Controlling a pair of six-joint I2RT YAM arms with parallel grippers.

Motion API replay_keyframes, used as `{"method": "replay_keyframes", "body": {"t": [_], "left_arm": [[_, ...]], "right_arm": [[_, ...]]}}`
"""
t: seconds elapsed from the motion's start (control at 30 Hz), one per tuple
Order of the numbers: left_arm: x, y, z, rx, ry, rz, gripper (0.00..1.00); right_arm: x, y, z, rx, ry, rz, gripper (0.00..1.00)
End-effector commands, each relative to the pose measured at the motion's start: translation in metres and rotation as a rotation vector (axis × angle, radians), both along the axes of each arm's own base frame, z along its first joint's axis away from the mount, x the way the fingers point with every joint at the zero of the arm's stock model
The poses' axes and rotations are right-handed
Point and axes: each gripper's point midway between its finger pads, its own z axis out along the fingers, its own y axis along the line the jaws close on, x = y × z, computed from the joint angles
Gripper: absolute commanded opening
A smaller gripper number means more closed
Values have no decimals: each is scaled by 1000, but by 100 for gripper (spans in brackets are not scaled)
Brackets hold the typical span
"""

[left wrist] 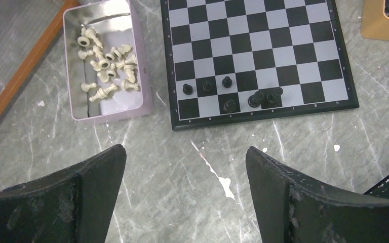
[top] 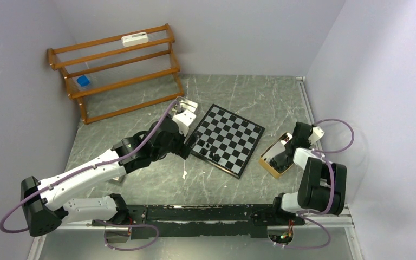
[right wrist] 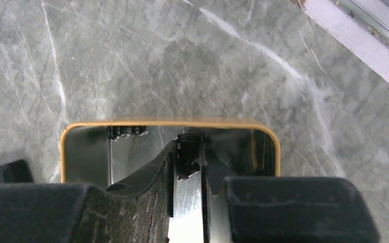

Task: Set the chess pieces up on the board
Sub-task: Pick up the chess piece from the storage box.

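Grey marbled tabletop (left wrist: 309, 167) carries everything, walled in by pale lavender. Nearest, the left claw (left wrist: 185, 157) hangs with its jaws spread wide and empty, over bare stone just off the lettered edge of the chessboard (left wrist: 263, 35). To the board's right, the right claw (right wrist: 188, 149) reaches down into an orange-rimmed tin (right wrist: 167, 122), jaws drawn narrow and pinching one black chess piece (right wrist: 184, 163) right at the fingertips. Six or so black pieces (left wrist: 207, 86) stand on the two rows along the board's lettered edge, two of them crowded together. Beside the board's left edge sits a lavender tin (left wrist: 146, 76) of cream pieces (left wrist: 106, 66). Beyond the board stands a wooden rack (top: 119, 70). So slight a fingertip pinch could let the piece swivel or drop during a lift, and setting it down carelessly could topple those crowded neighbours.
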Motion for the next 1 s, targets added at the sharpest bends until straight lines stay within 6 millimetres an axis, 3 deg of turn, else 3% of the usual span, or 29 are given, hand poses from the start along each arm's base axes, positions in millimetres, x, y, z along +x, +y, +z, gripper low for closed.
{"method": "replay_keyframes", "body": {"t": [0.0,0.23,0.47,0.63,0.77,0.97], "left_arm": [[6,6,-9,4,34,54,91],[10,-2,-15,-76,122,50,85],[3,-32,-2,-246,232,-10,79],[-2,-67,28,-466,283,-77,77],[7,-80,51,-585,274,-59,75],[14,-96,59,-731,251,-75,73]], "right_arm": [[-9,1,12,31,6,-32,13],[-14,14,41,71,-50,-4,11],[-8,41,94,187,-227,47,10],[0,81,138,369,-378,121,9],[3,121,162,534,-451,195,9],[1,200,191,759,-534,343,8]]}}
